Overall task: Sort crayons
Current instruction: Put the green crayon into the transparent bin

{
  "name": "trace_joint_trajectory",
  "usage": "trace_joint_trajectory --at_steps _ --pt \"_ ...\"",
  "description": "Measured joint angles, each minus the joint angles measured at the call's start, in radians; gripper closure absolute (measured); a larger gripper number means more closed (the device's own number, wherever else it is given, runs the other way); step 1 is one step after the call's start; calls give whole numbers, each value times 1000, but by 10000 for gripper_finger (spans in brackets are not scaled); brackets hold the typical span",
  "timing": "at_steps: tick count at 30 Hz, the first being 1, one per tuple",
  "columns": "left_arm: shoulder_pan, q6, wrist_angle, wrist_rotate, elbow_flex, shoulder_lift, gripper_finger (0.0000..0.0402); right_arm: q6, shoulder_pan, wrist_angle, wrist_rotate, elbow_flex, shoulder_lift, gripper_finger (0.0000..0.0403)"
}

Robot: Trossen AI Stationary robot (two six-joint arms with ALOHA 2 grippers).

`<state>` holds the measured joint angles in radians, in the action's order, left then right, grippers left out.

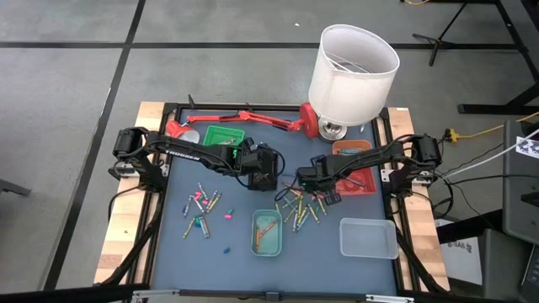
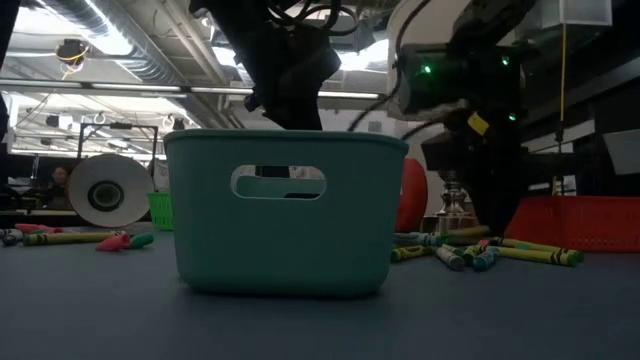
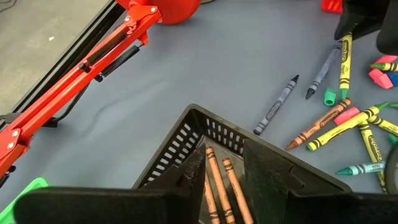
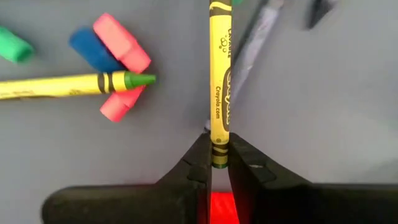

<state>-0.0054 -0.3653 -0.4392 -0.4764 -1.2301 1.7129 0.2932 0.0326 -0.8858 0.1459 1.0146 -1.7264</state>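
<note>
Right wrist view: right end effector pinching end of yellow paper-wrapped wax crayon; long axis runs straight ahead from fingers, low over grey tabletop. Left end effector spread, farther off above black mesh basket.

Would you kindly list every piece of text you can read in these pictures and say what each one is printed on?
"Crayola.com" and the larger "Crayola" logo: along the wrapper of the yellow crayon pinched in the right gripper.
Wrappers of the loose crayons on the table in the left wrist view: "Crayola" on a yellow one at the right edge; most others too small to read.
Black-and-white square marker at the high view's right edge: a pattern, no legible words.
</note>
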Motion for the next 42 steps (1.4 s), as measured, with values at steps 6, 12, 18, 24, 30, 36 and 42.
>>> trace_joint_trajectory --at_steps 6,12,18,24,30,36,42 --pt "-1 0 0 0 0 0 309 0 0 -75 -1 90 0 366" --pt "-12 0 0 0 0 0 309 -39 31 -195 -31 186 0 366" --pt "-27 0 0 0 0 0 309 -96 122 -321 -36 278 1 366" --pt "-45 1 0 0 0 0 309 -213 212 -420 -36 326 1 366" --pt "-68 1 0 0 0 0 309 -382 312 -510 -36 331 1 366" --pt "-93 1 0 0 0 0 309 -533 428 -558 -36 331 1 366" --pt "-118 2 0 0 0 0 309 -711 554 -555 -35 331 1 366"
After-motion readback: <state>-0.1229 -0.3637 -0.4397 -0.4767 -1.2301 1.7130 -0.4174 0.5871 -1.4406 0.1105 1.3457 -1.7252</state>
